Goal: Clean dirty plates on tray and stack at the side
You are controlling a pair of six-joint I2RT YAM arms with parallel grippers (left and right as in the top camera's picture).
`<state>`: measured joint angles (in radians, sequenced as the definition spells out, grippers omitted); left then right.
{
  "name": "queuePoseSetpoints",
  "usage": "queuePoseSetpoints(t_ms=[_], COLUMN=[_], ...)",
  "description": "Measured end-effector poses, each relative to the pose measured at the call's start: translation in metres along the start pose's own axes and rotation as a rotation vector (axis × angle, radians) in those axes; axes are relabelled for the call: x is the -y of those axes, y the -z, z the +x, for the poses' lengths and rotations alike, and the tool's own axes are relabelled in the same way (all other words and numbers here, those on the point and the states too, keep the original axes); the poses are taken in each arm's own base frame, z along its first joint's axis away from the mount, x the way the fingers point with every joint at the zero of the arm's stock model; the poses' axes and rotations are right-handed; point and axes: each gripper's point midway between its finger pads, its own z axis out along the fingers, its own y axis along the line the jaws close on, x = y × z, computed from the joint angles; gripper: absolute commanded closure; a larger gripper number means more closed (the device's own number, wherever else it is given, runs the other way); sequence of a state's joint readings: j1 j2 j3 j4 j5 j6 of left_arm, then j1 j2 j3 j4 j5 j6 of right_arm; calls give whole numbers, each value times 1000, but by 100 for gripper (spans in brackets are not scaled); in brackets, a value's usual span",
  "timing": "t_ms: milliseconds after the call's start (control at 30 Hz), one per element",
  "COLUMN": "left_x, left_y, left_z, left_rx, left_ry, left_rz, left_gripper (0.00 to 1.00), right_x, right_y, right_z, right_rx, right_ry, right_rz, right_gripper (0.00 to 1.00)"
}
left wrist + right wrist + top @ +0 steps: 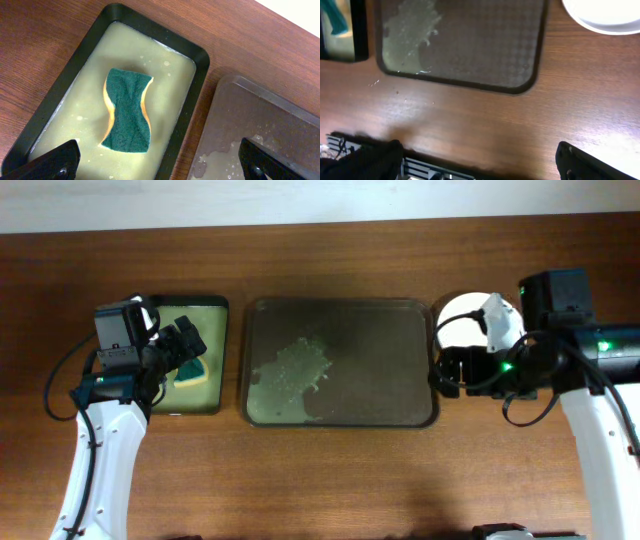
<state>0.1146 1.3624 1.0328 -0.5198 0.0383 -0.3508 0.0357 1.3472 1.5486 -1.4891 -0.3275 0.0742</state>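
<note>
The dark brown tray [340,360] lies mid-table with a soapy yellowish smear at its left; no plates lie on it. It also shows in the right wrist view [485,50] and the left wrist view [270,120]. The white plates [462,313] sit stacked right of the tray, partly hidden by my right arm; their edge shows in the right wrist view [605,15]. My left gripper [160,165] is open and empty above the small black tray. My right gripper [480,160] is open and empty over bare table near the brown tray's right side.
The small black tray [190,305] holds yellow-green liquid and a green-and-yellow sponge [127,110]. It stands left of the brown tray. A dark rail [420,167] runs along the table's front edge.
</note>
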Motion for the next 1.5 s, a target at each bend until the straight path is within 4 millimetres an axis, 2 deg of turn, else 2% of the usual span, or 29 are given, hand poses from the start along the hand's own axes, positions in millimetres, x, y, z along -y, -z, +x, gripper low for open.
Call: queuePoseSetpoints(t_ms=[233, 333, 467, 600, 633, 667, 800, 900, 967, 1000, 1133, 1233, 1400, 1433, 1467, 1500], left_x=[0, 0, 0, 0, 0, 0, 0, 0, 0, 0, 0, 0, 0, 0, 0, 0], left_y=[0, 0, 0, 0, 0, 0, 0, 0, 0, 0, 0, 0, 0, 0, 0, 0], left_z=[0, 0, 0, 0, 0, 1, 0, 0, 0, 0, 0, 0, 0, 0, 0, 0], left_rx=[0, 0, 1, -1, 0, -3, -1, -1, -1, -1, -1, -1, -1, -1, -1, -2], left_ry=[0, 0, 0, 0, 0, 0, 0, 0, 0, 0, 0, 0, 0, 0, 0, 0], left_rz=[0, 0, 1, 0, 0, 0, 0, 0, 0, 0, 0, 0, 0, 0, 0, 0], left_gripper=[1, 1, 0, 1, 1, 0, 1, 1, 1, 1, 1, 1, 1, 1, 1, 1], right_x=[6, 12, 11, 9, 12, 11, 20, 26, 32, 32, 38, 47, 74, 80, 91, 94], right_y=[-3, -9, -1, 14, 9, 8, -12, -28, -44, -45, -39, -43, -45, -48, -61, -60], right_z=[2, -11, -26, -2, 5, 1, 12, 19, 25, 25, 26, 26, 23, 24, 28, 28], right_rx=[-20, 40, 315, 664, 725, 804, 1025, 1128, 1146, 1169, 1267, 1290, 1294, 1274, 1216, 1217], right_ry=[2, 19, 107, 255, 286, 315, 388, 419, 424, 430, 434, 415, 318, 296, 264, 254], right_rz=[36, 61, 58, 53, 54, 52, 53, 51, 50, 49, 73, 103, 226, 251, 284, 299], right_gripper=[2, 2, 2, 2, 2, 2, 2, 2, 2, 2, 2, 2, 2, 2, 2, 2])
